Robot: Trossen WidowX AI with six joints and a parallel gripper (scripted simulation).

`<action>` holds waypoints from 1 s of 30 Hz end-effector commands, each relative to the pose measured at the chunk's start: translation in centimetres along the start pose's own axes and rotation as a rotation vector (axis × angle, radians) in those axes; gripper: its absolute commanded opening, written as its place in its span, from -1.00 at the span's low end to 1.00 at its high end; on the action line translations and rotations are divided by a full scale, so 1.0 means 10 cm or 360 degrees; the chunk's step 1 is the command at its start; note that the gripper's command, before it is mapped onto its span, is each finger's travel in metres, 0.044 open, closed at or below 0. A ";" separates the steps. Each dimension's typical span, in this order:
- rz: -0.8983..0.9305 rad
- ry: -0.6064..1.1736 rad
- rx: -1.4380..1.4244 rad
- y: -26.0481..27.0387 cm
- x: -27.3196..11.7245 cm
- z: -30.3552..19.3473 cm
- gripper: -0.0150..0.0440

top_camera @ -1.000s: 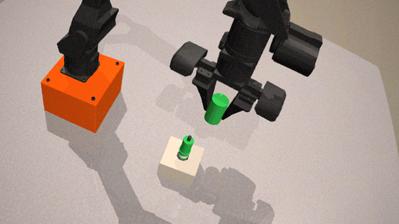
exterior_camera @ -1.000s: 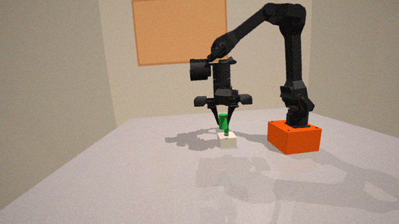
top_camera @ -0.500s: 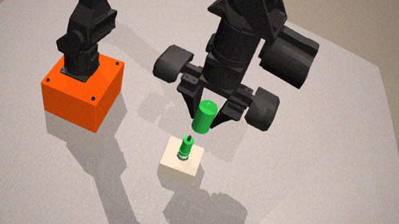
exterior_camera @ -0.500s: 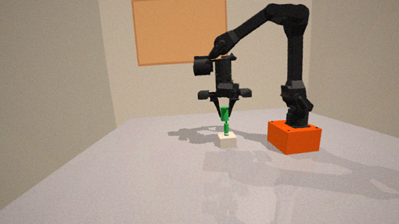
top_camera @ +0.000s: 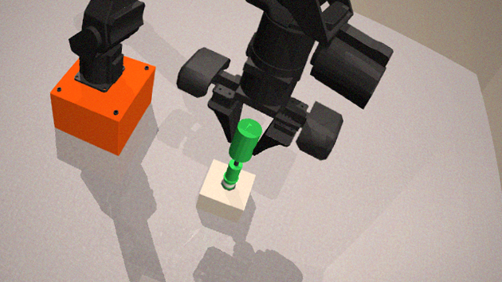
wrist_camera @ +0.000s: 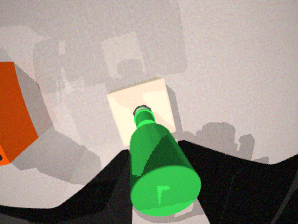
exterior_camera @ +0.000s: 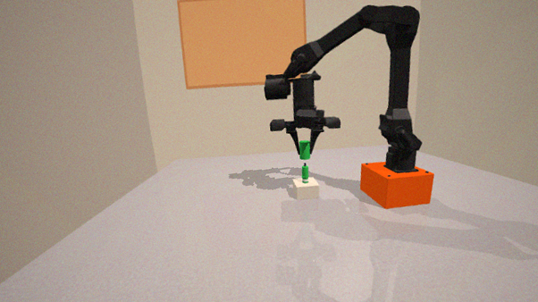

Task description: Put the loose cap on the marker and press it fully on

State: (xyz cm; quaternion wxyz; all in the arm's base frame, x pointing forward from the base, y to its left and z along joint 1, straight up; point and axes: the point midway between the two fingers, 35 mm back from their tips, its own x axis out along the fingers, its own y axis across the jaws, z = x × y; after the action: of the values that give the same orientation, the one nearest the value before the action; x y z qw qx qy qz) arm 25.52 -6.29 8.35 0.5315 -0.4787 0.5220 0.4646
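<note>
Black parallel-jaw gripper [top_camera: 245, 137] points straight down, fingers pinching bright green cylindrical cap [top_camera: 245, 140] — held upright in air. Cap hangs directly over green marker [top_camera: 231, 175], dark tip showing in small gap below cap rim — not touching. Marker stands upright in cream square holder block [top_camera: 225, 194] on grey table [top_camera: 363, 220]. Orange cube base [top_camera: 101, 99] carries arm, well apart from block.
</note>
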 end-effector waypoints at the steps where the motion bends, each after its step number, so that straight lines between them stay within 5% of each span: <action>1: -0.0001 -0.0003 -0.0005 0.00 0.03 0.00 -0.49; 30: -0.0001 -0.0004 -0.0005 0.00 0.49 0.00 -0.49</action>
State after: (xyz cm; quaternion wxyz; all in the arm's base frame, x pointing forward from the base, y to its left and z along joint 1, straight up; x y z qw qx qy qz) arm 25.71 -6.37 4.01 0.5320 -0.4795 0.5215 0.4637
